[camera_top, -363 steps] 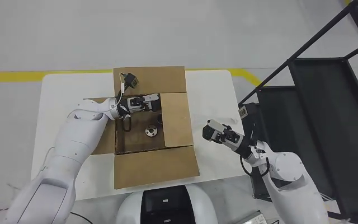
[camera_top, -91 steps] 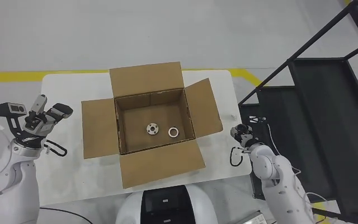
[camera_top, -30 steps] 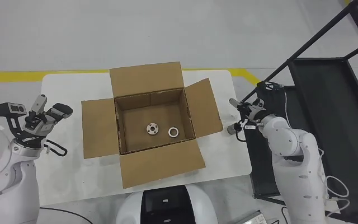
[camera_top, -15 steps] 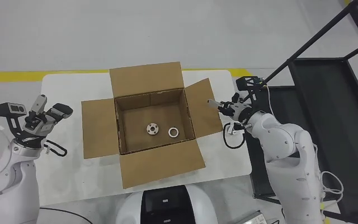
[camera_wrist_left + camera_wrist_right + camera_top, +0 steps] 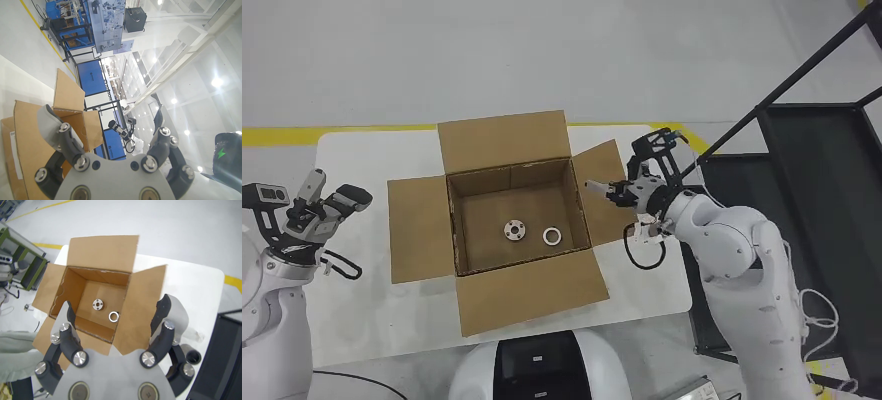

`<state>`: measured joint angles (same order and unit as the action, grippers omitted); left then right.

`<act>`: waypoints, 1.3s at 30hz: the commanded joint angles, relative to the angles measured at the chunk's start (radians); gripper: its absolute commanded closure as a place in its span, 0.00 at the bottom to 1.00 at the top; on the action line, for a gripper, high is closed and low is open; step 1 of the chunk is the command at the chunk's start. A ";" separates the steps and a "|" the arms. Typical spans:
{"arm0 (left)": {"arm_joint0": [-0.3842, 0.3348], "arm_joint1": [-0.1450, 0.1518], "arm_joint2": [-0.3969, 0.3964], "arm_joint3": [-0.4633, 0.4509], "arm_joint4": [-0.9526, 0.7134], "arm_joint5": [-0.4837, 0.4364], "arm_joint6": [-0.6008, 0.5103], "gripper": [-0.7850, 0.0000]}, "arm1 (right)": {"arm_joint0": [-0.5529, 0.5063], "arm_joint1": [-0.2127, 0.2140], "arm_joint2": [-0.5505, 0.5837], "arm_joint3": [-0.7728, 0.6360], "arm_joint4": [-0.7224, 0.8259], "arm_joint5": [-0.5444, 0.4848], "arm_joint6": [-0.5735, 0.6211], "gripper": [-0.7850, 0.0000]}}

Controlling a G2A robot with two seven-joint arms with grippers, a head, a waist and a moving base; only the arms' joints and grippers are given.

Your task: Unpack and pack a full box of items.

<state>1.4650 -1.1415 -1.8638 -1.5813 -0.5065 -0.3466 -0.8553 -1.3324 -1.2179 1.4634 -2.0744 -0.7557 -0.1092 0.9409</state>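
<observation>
An open cardboard box point(image 5: 507, 140) point(image 5: 104, 253) sits in the middle of the white desk point(image 5: 362, 160) point(image 5: 189, 279), all four flaps folded outward. On its floor lie two small metal parts, close together but apart. One is a round flange point(image 5: 512, 232) point(image 5: 97, 304) with a centre hole and smaller holes around it. The other is a plain ring point(image 5: 552, 237) point(image 5: 113, 316), on the side nearer the right flap.

The right gripper point(image 5: 617, 188) point(image 5: 115, 302) hangs above that right flap, by the box's opening, its jaws spread wide and holding nothing. Its wrist view looks down past both fingers into the box.

The left gripper point(image 5: 334, 195) point(image 5: 102, 113) is out at the desk's left edge, well apart from the box. It too is spread open and empty, and its wrist view catches the box's left flap and raised far flap from the side.
</observation>
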 commanded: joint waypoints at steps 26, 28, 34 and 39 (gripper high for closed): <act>0.000 0.000 0.000 0.000 0.000 0.000 0.000 0.00 | 0.463 -0.025 -0.559 0.516 -0.302 -0.548 0.090 0.00; 0.000 0.000 0.000 0.000 0.000 0.000 0.000 0.00 | 0.470 -0.030 -0.600 0.530 -0.397 -0.536 0.064 0.00; 0.000 0.000 0.000 0.000 0.000 0.000 0.000 0.00 | 0.483 -0.040 -0.644 0.553 -0.472 -0.494 0.018 0.00; 0.000 0.000 0.000 0.000 0.000 0.000 0.000 0.00 | 0.483 -0.040 -0.644 0.553 -0.472 -0.494 0.018 0.00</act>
<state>1.4650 -1.1415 -1.8638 -1.5813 -0.5065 -0.3466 -0.8553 -0.8490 -1.2580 0.8198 -1.5218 -1.2278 -0.6032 0.9589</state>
